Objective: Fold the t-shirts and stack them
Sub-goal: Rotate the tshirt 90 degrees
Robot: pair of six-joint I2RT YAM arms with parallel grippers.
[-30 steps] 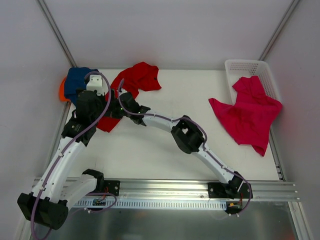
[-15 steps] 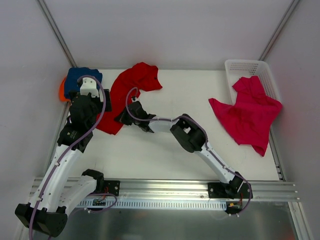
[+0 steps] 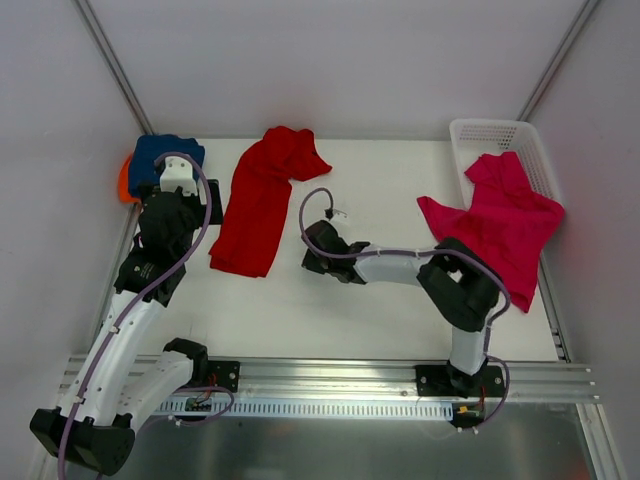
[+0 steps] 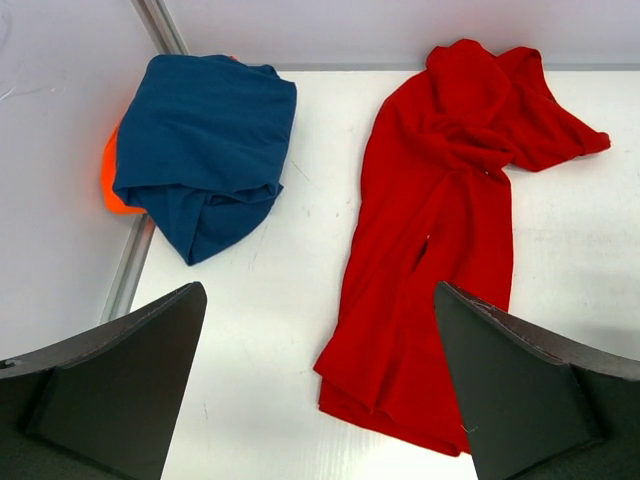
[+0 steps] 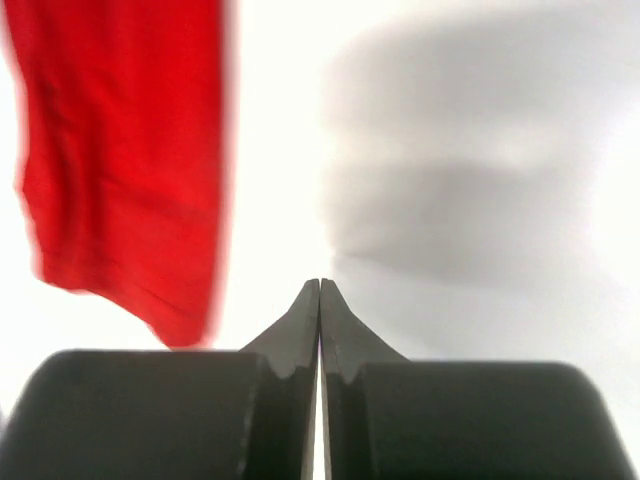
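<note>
The bright red t-shirt (image 3: 260,205) lies on the table as a long, narrow folded strip; it also shows in the left wrist view (image 4: 440,260) and at the left of the right wrist view (image 5: 130,150). The navy t-shirt (image 3: 162,160) sits bunched on the orange t-shirt (image 3: 124,182) at the back left corner. The magenta-pink t-shirt (image 3: 500,225) hangs half out of the white basket (image 3: 480,132). My left gripper (image 3: 180,200) is open and empty, between the navy and red shirts (image 4: 315,295). My right gripper (image 3: 312,242) is shut and empty (image 5: 320,284), right of the red shirt.
The navy shirt (image 4: 205,150) and an orange edge (image 4: 110,180) lie against the left frame rail (image 4: 135,265). The white basket stands at the back right corner. The white table (image 3: 340,300) is ringed by grey walls.
My right gripper has let go of the red shirt and drawn back to the right. The red shirt now lies flat in a long strip. The left arm has drawn back slightly.
</note>
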